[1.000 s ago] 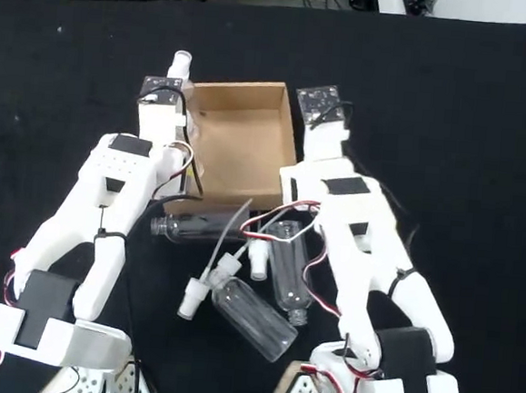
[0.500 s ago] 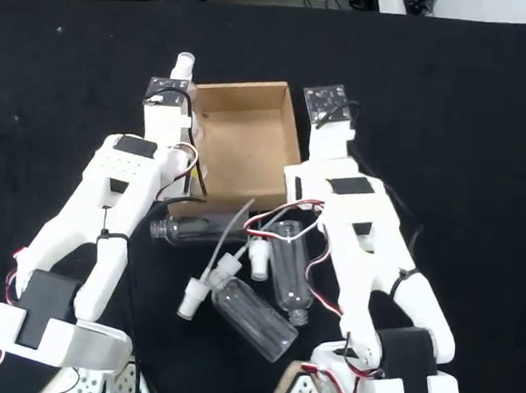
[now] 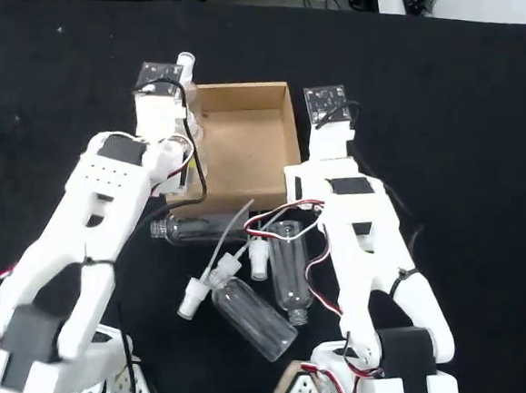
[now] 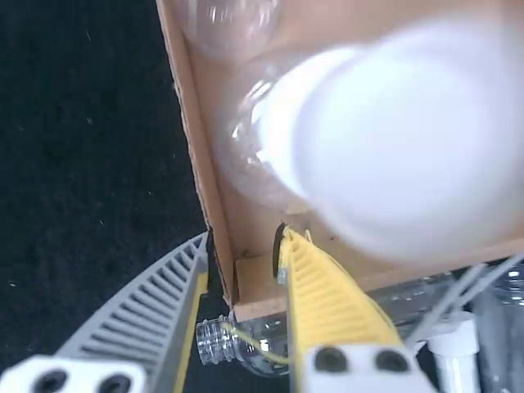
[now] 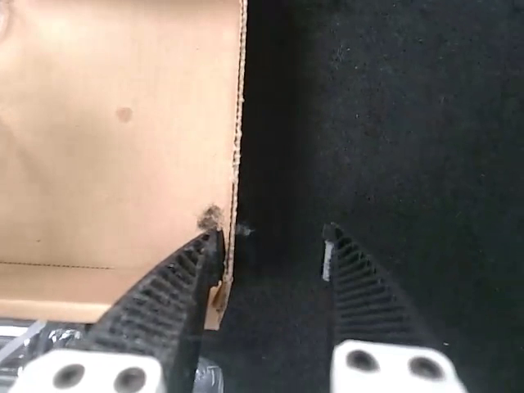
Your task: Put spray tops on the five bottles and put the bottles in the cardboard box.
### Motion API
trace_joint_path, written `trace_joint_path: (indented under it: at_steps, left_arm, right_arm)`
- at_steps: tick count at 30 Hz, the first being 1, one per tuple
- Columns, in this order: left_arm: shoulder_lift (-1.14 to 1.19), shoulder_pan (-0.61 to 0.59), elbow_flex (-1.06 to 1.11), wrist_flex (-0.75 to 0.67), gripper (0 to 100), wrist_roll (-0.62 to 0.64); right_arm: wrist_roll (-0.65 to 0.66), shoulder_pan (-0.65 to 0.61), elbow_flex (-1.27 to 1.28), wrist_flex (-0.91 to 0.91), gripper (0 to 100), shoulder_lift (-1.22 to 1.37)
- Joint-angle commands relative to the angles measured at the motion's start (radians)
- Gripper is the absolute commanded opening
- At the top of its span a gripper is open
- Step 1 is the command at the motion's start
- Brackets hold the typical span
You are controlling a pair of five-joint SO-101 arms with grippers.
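Observation:
The open cardboard box [image 3: 248, 150] sits between my two arms. A clear bottle with a white spray top [image 3: 184, 62] stands at the box's far left corner; in the left wrist view its blurred top [image 4: 393, 139] looms inside the box. My left gripper [image 4: 243, 237] is open astride the box's left wall [image 4: 214, 237], one finger on each side. My right gripper [image 5: 270, 236] is open astride the box's right wall [image 5: 237, 164] near its front corner. It holds nothing.
Near the box's front, on the black cloth, lie an uncapped bottle [image 3: 187, 230], a second bottle [image 3: 291, 272] and a third bottle [image 3: 252, 316] with a loose spray top [image 3: 195, 295] by its neck. Another loose spray top [image 3: 258, 258] with its tube lies among them, and red and white cables cross there.
The box has slid slightly to the right. My left arm has lifted, its wrist shifting back and left along the box's left wall. The right arm has barely moved.

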Motion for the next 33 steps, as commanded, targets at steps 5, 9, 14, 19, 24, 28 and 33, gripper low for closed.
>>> trace_joint_path:
  at_steps: [5,9,14,19,24,28,33]
  left_arm:
    - [-0.18,-0.021,0.073,0.008,13,-0.057]
    - [-0.239,-0.082,0.11,0.008,13,-0.097]
    - [-0.356,-0.17,0.119,0.071,13,-0.098]
    - [-0.43,-0.262,0.142,0.086,13,-0.094]
    - [-0.43,-0.383,0.315,-0.181,12,0.026]
    - [-0.43,-0.447,0.49,-0.434,12,0.18]
    - [-0.431,-0.472,0.63,-0.663,4,0.253]
  right_arm:
    - [0.003,-0.008,-0.007,0.02,18.4,-0.143]
    - [0.011,-0.008,-0.007,0.069,18.4,-0.243]
    - [0.011,-0.006,-0.008,0.13,18.4,-0.343]
    - [0.008,-0.008,-0.012,0.178,11.3,-0.41]
    - [0.011,-0.081,-0.007,0.221,3.1,-0.438]
    - [0.003,-0.219,-0.001,0.221,1.1,-0.435]
    - [0.002,-0.354,0.074,0.091,1.0,-0.435]
